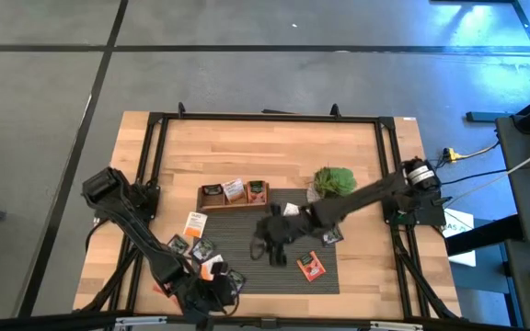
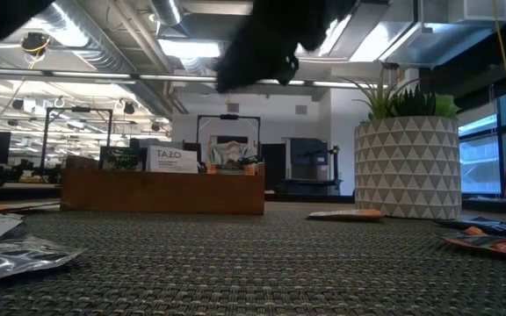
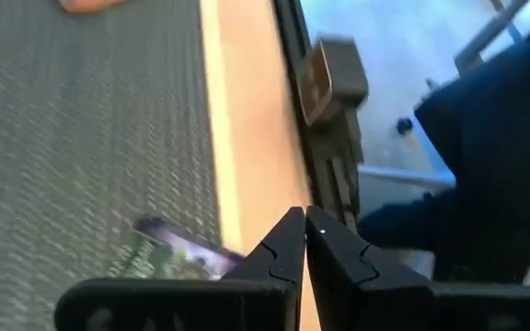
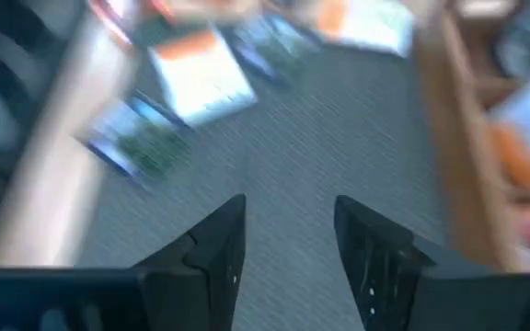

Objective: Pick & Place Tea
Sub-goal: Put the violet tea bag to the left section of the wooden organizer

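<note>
A wooden desk (image 1: 274, 147) carries a dark grey mat (image 1: 274, 276) with a long wooden tray (image 1: 233, 194) at its far edge and a potted plant (image 1: 334, 180) beside it. Tea sachets (image 1: 311, 267) lie scattered on the mat, others stand in the tray. The right end effector (image 1: 267, 248) hovers over mid-mat, fingers apart, empty. The left end effector (image 1: 212, 296) sits at the near edge, fingers pressed together, empty.

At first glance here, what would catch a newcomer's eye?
The right gripper hangs open over the middle of the dark mat, with tea sachets scattered around it. The wooden tray at the mat's far edge already holds sachets, beside the potted plant. The left gripper, shut, sits at the table's near edge.
</note>
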Available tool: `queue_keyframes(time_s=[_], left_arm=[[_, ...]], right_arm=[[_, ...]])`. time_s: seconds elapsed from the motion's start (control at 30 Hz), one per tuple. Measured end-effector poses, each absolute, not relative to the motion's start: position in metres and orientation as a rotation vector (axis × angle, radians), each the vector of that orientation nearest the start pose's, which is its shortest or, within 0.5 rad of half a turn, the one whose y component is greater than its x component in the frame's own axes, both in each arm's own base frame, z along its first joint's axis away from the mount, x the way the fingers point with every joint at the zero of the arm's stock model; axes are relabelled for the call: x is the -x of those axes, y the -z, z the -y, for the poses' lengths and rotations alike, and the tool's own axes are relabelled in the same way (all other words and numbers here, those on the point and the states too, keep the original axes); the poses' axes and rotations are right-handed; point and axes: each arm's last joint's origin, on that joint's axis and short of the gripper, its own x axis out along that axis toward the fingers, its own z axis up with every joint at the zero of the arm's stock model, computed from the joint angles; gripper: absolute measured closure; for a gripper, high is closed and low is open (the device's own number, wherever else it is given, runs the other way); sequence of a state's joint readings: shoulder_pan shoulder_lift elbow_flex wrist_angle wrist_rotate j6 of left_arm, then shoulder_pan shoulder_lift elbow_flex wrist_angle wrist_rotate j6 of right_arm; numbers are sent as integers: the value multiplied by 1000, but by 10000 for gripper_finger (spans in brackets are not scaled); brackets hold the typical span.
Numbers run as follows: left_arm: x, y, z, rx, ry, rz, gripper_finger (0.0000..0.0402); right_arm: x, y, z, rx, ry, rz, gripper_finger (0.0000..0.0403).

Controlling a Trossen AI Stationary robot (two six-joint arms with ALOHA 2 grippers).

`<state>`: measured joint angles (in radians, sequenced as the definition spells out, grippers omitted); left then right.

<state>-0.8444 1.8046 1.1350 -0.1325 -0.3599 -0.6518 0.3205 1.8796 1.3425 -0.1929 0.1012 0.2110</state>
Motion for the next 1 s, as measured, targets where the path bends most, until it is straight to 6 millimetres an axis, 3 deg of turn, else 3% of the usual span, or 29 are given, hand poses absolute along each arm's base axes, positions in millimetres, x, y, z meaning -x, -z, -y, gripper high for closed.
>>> queue_keyframes(time_s=[0.17,0.33,0.7,0.9,1.0], left_arm=[[-259,-166,279,228,208,-870,393],[-257,-153,277,266,138,-941,389],[-258,-122,282,294,78,-1014,393],[-255,-126,284,287,93,-1003,389],[-254,-130,284,287,89,-984,390]], right_arm=[[-388,-197,-164,-157,-207,-592,234],[-388,-184,-184,-206,-254,-530,234],[-402,-150,-188,-356,-206,-629,234],[-415,-129,-188,-450,-210,-694,204],[-422,-129,-193,-468,-250,-693,187]])
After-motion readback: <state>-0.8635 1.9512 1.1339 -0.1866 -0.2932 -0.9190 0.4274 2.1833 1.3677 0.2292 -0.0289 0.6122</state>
